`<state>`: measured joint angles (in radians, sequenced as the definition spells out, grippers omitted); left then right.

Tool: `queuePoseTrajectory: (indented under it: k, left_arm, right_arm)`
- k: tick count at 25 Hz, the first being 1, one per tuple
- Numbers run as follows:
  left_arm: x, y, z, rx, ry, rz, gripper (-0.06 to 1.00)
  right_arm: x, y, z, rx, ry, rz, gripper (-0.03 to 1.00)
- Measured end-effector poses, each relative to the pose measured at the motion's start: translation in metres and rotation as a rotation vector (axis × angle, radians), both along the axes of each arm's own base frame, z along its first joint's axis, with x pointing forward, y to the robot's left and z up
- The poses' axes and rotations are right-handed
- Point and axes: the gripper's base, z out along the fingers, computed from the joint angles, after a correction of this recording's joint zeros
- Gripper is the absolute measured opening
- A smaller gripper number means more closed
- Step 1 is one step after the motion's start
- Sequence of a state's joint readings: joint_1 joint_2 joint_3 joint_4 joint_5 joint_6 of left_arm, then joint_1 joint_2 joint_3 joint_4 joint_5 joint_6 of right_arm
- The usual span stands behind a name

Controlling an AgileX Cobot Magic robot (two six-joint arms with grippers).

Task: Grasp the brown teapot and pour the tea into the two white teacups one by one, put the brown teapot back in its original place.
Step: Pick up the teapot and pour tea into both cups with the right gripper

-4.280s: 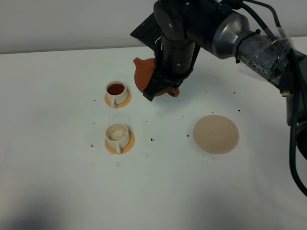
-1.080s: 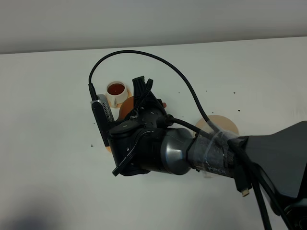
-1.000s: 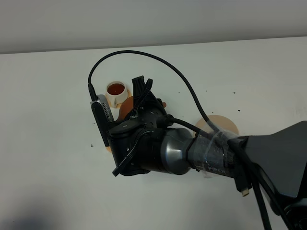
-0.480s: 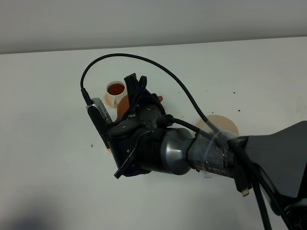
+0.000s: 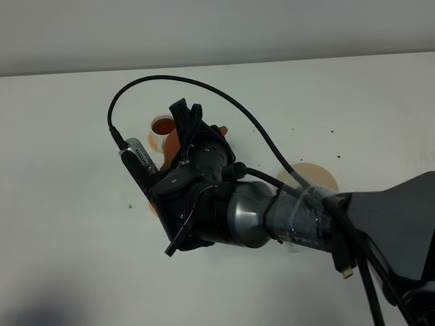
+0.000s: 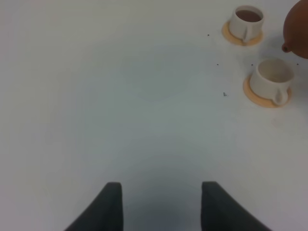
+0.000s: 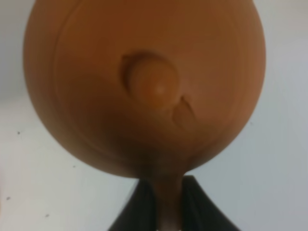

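The brown teapot [image 7: 144,86] fills the right wrist view, lid knob [image 7: 149,79] toward the camera. My right gripper [image 7: 168,207] is shut on its loop handle. In the high view the right gripper [image 5: 189,125] holds the teapot [image 5: 172,140] in the air close to the far white teacup [image 5: 163,126], which holds dark tea. My arm hides the near teacup there. The left wrist view shows both teacups: the far one [image 6: 247,20] with tea, the near one [image 6: 273,79] pale inside, and the teapot [image 6: 297,29] at the edge. My left gripper [image 6: 162,204] is open and empty.
Each teacup stands on a small orange disc [image 6: 262,98]. The pale beige coaster [image 5: 321,178] lies right of the cups, partly hidden by my right arm [image 5: 272,217] and its cable. Small dark specks dot the white table [image 5: 68,136].
My right gripper has moved the teapot a little closer to the far teacup. The left gripper's place is not shown earlier.
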<state>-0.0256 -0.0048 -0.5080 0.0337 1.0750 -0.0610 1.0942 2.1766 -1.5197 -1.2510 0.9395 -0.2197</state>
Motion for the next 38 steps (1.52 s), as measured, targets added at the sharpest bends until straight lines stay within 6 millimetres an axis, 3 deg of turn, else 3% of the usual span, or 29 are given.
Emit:
queuePoseTrajectory:
  k: [8, 38]
  left_arm:
    - [0.0, 0.0, 0.0, 0.0, 0.0, 0.0, 0.39]
    - [0.0, 0.0, 0.0, 0.001, 0.0, -0.001, 0.39]
  right_arm:
    - [-0.003, 0.005, -0.02, -0.078, -0.02, 0.014, 0.11]
    - [0.001, 0.006, -0.01, -0.235, -0.129, 0.097, 0.11]
